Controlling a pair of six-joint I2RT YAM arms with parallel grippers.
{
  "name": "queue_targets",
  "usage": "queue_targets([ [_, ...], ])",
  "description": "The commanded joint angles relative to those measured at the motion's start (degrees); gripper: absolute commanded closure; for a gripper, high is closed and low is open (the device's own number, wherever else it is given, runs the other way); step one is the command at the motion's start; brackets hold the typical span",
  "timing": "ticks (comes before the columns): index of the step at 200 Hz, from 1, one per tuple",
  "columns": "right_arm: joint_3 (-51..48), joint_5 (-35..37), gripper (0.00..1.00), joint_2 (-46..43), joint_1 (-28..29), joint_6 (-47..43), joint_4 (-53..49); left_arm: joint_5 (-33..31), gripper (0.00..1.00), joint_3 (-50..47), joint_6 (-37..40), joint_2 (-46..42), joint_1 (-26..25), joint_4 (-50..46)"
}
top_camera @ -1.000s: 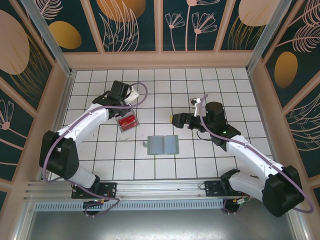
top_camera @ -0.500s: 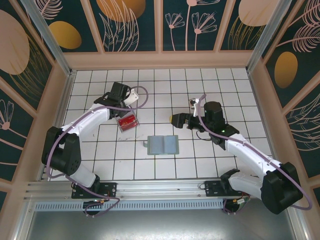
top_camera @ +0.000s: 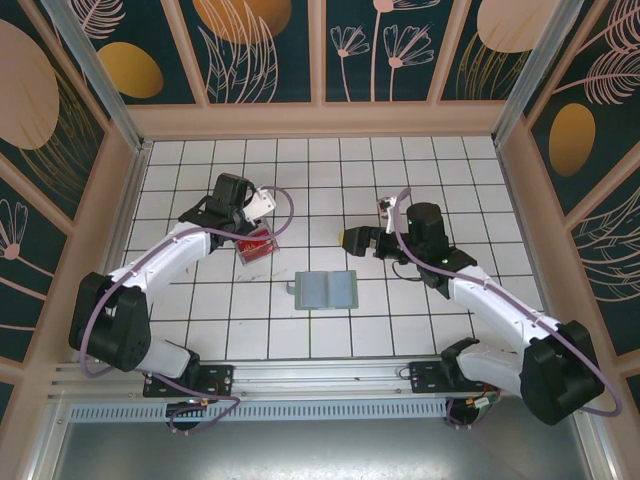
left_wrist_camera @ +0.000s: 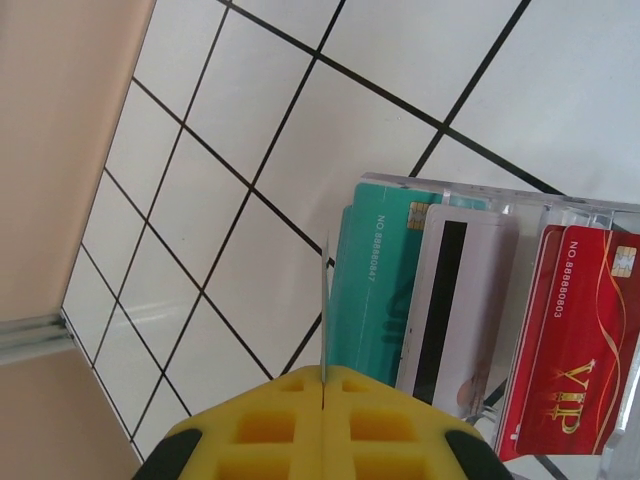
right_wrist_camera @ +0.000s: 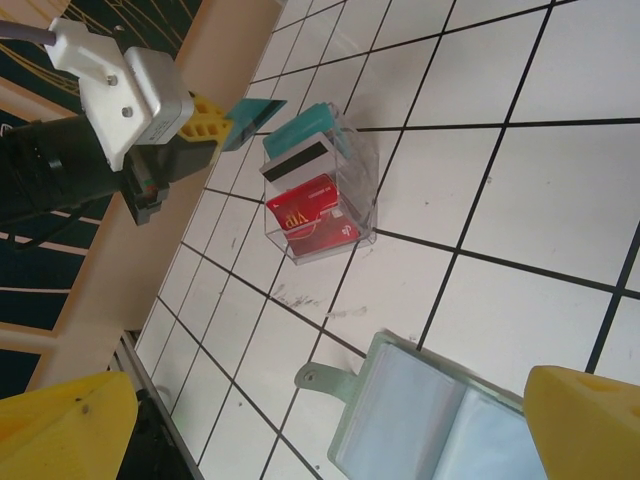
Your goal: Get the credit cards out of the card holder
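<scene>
Seen from above, the left gripper (top_camera: 243,222) has shifted slightly to the front and to its left over the last second. It now hangs just beside the clear tray (top_camera: 256,244). Its yellow fingers are clamped on a teal card (right_wrist_camera: 256,112), which the left wrist camera sees edge-on as a thin line.

Several cards sit side by side in the tray: more teal cards (left_wrist_camera: 375,285), a pale card with a dark stripe (left_wrist_camera: 455,300) and two red cards (left_wrist_camera: 570,340).

The card holder (top_camera: 327,290) lies open and flat on the white tiled table (top_camera: 440,170), apart from the tray and where it lay before. The right gripper (top_camera: 356,239) has barely moved. It hovers beyond the holder with its fingers spread wide, gripping nothing.

We judge that the held card is about to join the others in the tray. The holder's pockets look empty, though we cannot be sure.
</scene>
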Motion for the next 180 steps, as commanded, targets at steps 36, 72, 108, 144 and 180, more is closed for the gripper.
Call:
queue_targets([
  [36, 1.57, -1.62, 0.01, 1.3, -0.38, -0.02, 1.51, 2.03, 1.0, -1.02, 1.43, 0.95, 0.33, 3.24],
  [72, 1.18, -1.13, 0.01, 0.88, -0.39, 0.15, 1.53, 2.87, 1.0, -0.81, 0.63, 2.73, 0.33, 3.13],
  [108, 1.0, -0.95, 0.01, 0.69, -0.42, 0.1, 1.28, 3.14, 1.0, -1.4, 0.32, 3.88, 0.33, 3.26],
  [144, 1.0, -0.94, 0.01, 0.89, -0.55, -0.03, 1.27, 2.01, 1.0, -2.72, 0.52, 4.82, 0.33, 4.8],
  [180, 1.09, -1.03, 0.01, 1.13, -0.73, -0.12, 1.14, 2.06, 1.0, -2.55, 0.21, 5.84, 0.33, 4.98],
])
